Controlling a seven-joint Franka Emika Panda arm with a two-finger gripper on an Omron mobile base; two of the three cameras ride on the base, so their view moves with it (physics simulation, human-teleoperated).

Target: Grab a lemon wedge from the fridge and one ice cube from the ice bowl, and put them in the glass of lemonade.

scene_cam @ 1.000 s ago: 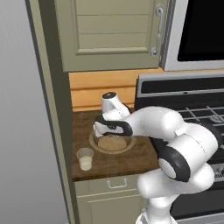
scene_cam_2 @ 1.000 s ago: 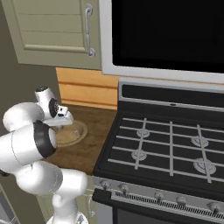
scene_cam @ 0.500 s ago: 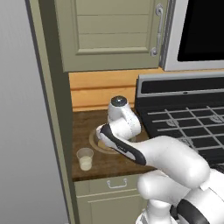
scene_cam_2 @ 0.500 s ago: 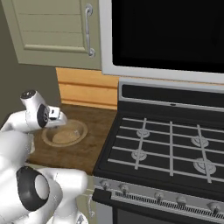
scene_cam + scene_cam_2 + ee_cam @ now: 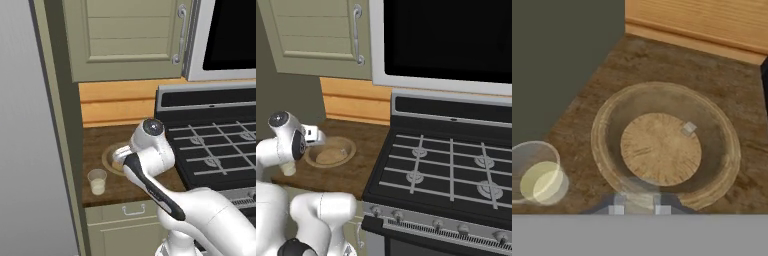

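The tan wooden ice bowl [image 5: 662,147] sits on the dark wood counter, with one small clear ice cube [image 5: 688,128] on its floor. My gripper [image 5: 639,209] hovers above the bowl's near rim, its fingers [image 5: 617,209] close together around a faint translucent block that looks like an ice cube. The glass of lemonade [image 5: 538,175] stands just left of the bowl and shows pale yellow liquid. From the base views, the bowl [image 5: 109,156] [image 5: 331,152] lies under my wrist and the glass [image 5: 97,181] stands near the counter's front edge. The lemon wedge is out of view.
The grey side of the fridge [image 5: 25,150] rises at the left, beyond an olive panel. A black stove [image 5: 446,165] borders the counter on the right. A beige cabinet [image 5: 130,40] and a microwave [image 5: 446,40] hang above.
My arm has swung round and the hand has lifted off the bowl's floor, drawing back toward the bowl's near rim. The bowl and glass stay in place.
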